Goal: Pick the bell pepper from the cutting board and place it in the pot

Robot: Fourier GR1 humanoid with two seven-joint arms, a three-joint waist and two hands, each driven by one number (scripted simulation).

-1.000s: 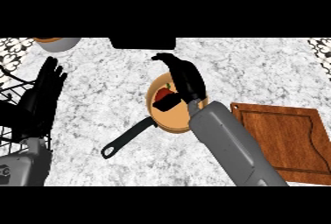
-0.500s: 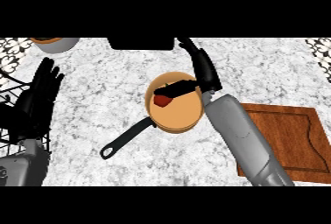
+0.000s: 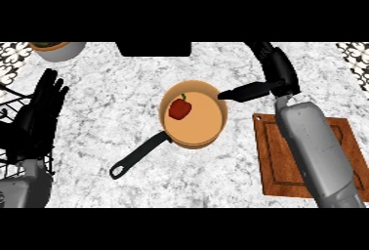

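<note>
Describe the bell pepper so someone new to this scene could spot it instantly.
Start at the marble counter and find the tan, black-handled pot at its middle. Inside, toward the pot's left side, lies the bell pepper: small, red with a green stem, the only thing in the pot.

open counter [image 3: 101, 122] around pot [image 3: 202, 128]

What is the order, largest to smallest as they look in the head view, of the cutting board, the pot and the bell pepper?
1. cutting board, largest even though partly covered
2. pot, handle included
3. bell pepper, clearly smallest
</note>
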